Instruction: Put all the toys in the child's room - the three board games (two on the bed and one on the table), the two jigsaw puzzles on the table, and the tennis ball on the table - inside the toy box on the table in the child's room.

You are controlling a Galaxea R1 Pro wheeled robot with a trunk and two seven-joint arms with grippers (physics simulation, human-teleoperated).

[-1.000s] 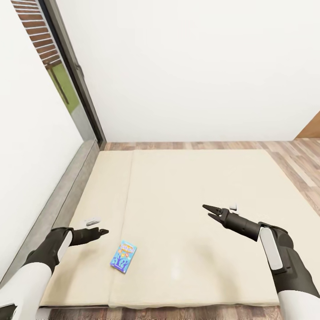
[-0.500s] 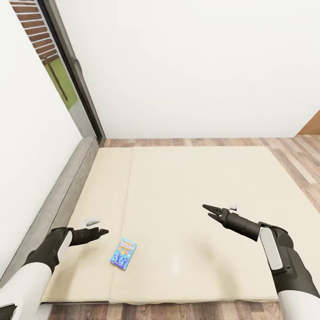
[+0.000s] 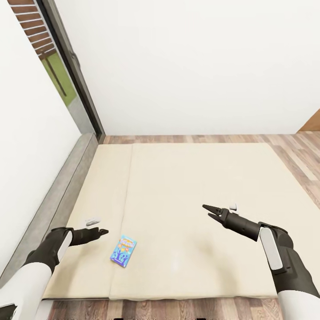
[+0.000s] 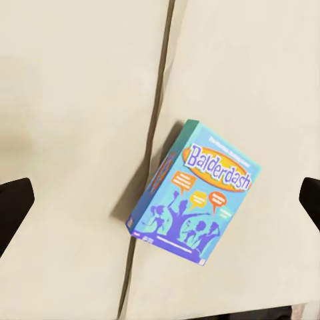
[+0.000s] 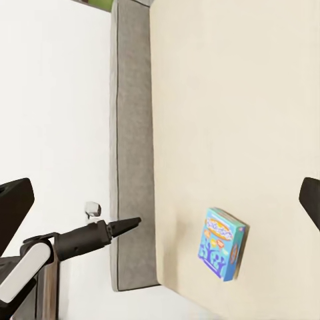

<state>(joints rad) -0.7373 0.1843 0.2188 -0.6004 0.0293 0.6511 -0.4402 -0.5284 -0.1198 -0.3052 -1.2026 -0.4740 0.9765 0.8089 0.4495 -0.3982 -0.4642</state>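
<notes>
We face the white walls (image 3: 191, 66) of the child's room, with a tall dark-framed window (image 3: 62, 66) at the far left showing brick and green outside. A strip of wood-plank floor (image 3: 284, 146) runs along the far side and right of the bed (image 3: 186, 178), and another strip shows at its near edge. The bed is a wide beige mattress with a seam running near to far through its left part; a low grey headboard (image 3: 58, 195) lines its left side against the wall.

Our left arm (image 3: 40, 255) reaches over the near left part of the mattress, dark forearm and white sleeve, its left gripper (image 3: 103, 231) pointing right. In the left wrist view only the two dark finger tips show at the picture's edges, far apart, so the jaws are spread and hold nothing. Our right arm (image 3: 275, 253) reaches in from the near right, its right gripper (image 3: 210, 210) pointing left above the middle of the mattress; its jaws are likewise spread and empty.

The smallest thing is the blue board game (image 3: 123, 252), lettered "Balderdash" (image 4: 219, 170). It lies flat on the mattress, just right of the seam, near the left gripper and below it, well apart from the right gripper.
</notes>
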